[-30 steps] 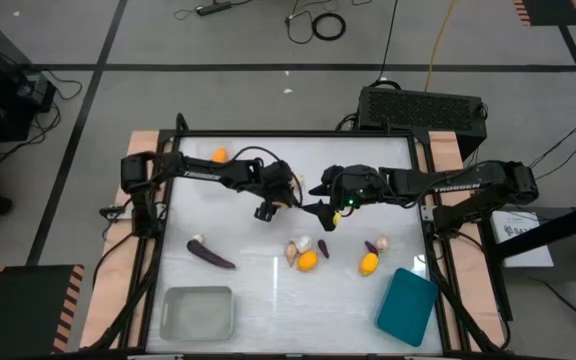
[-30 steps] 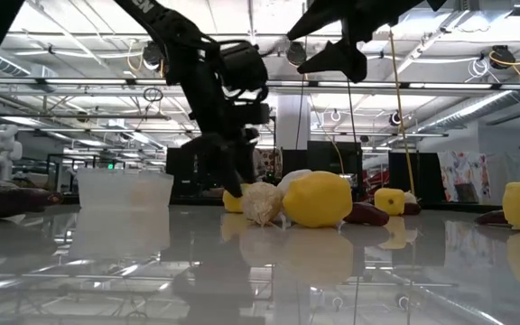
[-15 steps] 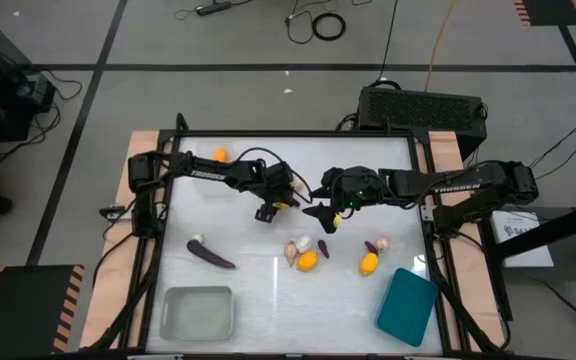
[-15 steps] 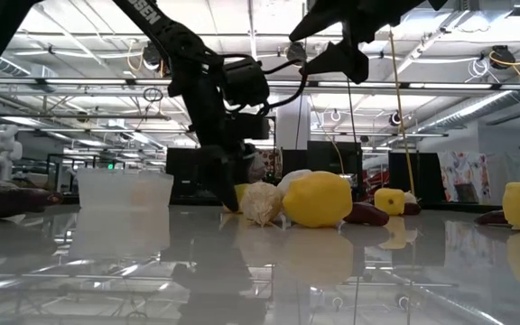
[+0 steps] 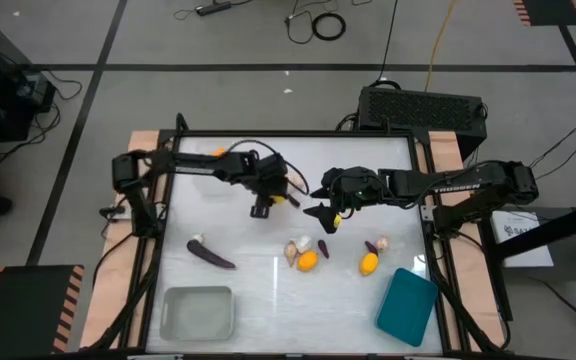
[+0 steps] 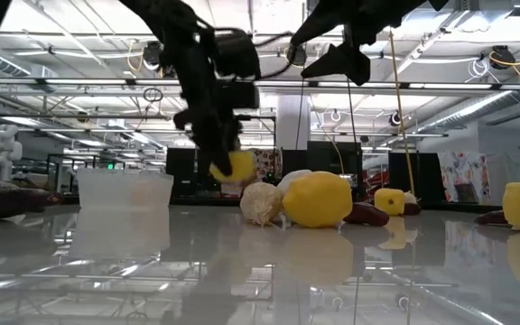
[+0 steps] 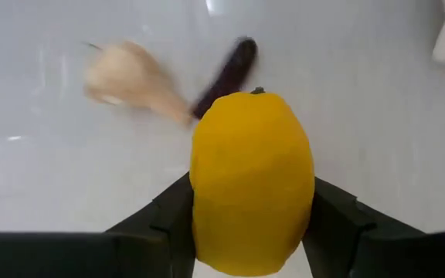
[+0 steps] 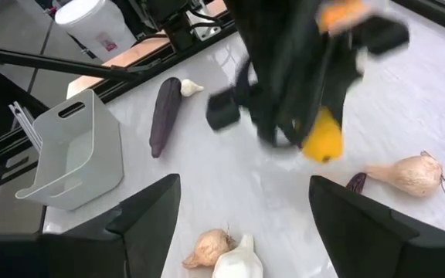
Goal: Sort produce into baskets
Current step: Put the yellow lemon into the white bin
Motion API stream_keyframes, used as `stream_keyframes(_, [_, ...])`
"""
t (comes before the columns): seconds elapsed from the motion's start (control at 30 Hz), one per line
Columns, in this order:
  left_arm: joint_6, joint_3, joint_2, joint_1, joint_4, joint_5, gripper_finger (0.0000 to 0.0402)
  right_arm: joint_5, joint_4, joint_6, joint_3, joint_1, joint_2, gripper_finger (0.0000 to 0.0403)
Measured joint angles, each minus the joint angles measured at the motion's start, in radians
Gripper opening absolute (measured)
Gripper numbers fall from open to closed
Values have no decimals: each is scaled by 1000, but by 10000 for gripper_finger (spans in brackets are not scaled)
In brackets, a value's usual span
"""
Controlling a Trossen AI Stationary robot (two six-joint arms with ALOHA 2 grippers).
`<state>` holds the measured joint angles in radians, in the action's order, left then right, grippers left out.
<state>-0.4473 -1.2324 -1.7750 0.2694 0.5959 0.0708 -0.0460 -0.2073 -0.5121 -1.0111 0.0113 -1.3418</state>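
Note:
A yellow rounded fruit point(image 7: 252, 181) hangs above the table with my left gripper point(image 6: 227, 161) shut on it, near the table's middle point(image 5: 278, 198). A pale bulb point(image 7: 130, 77) and a tiny eggplant point(image 7: 226, 73) lie on the table below it. My right gripper point(image 5: 320, 214) hovers open just to the right, high above the table point(image 6: 341, 54), with nothing between its fingers. More produce lies toward the near edge: a long eggplant point(image 5: 211, 256), bulbs point(image 5: 296, 248), an orange fruit point(image 5: 308, 261) and a yellow fruit point(image 5: 369, 263). My left gripper pinches the yellow fruit between its two fingers, one on each of its long sides point(image 7: 203, 208). The fingers point(image 7: 172, 224) come from above, pointing down. The fruit hangs at their lower ends, lifted clear of the table point(image 6: 233, 166).
A greyish basket point(image 5: 198, 312) stands at the near left and a teal basket point(image 5: 406, 306) at the near right. An orange fruit point(image 5: 218, 153) lies at the far left beside the left arm. A small eggplant point(image 5: 373, 247) and a bulb point(image 5: 382, 241) lie right of middle.
My left gripper has shut on the yellow fruit, which lay on the table, and has risen with it. The fruit now hangs clear of the table. The gripper has also drawn back a little toward the table's left edge.

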Motion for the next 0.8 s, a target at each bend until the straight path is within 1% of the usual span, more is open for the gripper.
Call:
stream_keyframes(0.27, [102,-2,262,51,143,15,180,-7,9,0,0,0,0,279])
stream_keyframes(0.47, [159,8,442,149,238,7,180,-10,16,0,0,4,0,279])
stream_keyframes(0.57, [214,52,522,208,248,4,180,-11,17,2,0,16,0,279])
stream_keyframes(0.73, [317,192,641,320,249,-56,180,-11,17,4,0,39,0,279])
stream_keyframes(0.8, [359,256,674,365,248,-63,180,-11,17,21,0,48,0,279])
